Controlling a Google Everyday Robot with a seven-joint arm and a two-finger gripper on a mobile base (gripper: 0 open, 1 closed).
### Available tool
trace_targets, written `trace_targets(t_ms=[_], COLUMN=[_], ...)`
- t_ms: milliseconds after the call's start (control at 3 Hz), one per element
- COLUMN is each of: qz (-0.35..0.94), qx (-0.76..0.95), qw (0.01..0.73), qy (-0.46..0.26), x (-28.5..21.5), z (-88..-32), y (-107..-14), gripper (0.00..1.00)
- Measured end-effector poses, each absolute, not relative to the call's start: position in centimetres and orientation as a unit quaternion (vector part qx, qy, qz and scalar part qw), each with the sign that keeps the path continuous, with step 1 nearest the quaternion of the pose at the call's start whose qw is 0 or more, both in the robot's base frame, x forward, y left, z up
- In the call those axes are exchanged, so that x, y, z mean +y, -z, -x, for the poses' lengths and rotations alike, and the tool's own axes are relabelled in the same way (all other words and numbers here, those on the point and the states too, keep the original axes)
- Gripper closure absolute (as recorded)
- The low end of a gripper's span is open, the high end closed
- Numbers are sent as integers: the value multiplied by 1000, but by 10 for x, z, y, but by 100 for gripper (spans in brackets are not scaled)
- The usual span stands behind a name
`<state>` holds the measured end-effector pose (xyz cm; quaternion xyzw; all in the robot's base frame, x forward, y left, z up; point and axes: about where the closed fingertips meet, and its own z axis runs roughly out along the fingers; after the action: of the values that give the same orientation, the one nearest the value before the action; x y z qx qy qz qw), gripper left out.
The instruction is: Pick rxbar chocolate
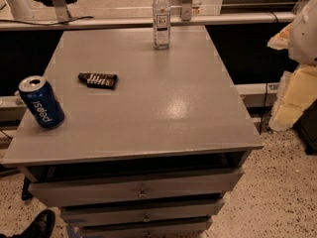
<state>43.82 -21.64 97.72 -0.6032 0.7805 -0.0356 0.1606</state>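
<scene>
The end effector (306,31) shows as a pale, rounded, smooth-shelled shape with cream-yellow finger blocks below it at the right edge of the view, off beyond the counter's far right corner. It is spread open, and it holds nothing that can be seen.

Well to its left in the picture, and somewhat nearer the camera, the rxbar chocolate (98,80) lies flat on the matte grey, faintly glossy rectangular counter (163,108). It is a small flat oblong bar in a dark black-brown wrapper with rows of white lettering, apart from everything else.

Farther left still, at the counter's near left edge, stands a blue cylindrical metal can (41,102) with white lettering and a silver top. A clear plastic bottle (161,18) with a white cap and dark label stands upright at the far edge, the nearest of the three to the end effector.

Beneath the counter top are three flat grey drawers (138,187) with small knobs. The end effector's padded yellow fingers hang above a speckled terrazzo floor (282,192).
</scene>
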Motion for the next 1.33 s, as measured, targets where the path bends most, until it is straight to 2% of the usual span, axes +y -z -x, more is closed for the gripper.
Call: trace_targets(t_ms=[667,1000,1333], qz=[602,597,596], qx=[780,777,759], qw=[168,201,254], qy=[32,-2,-66], x=[-214,-190,-136], z=[-439,-452,-478], y=[-978,-966,-946], gripper=[0,0,0])
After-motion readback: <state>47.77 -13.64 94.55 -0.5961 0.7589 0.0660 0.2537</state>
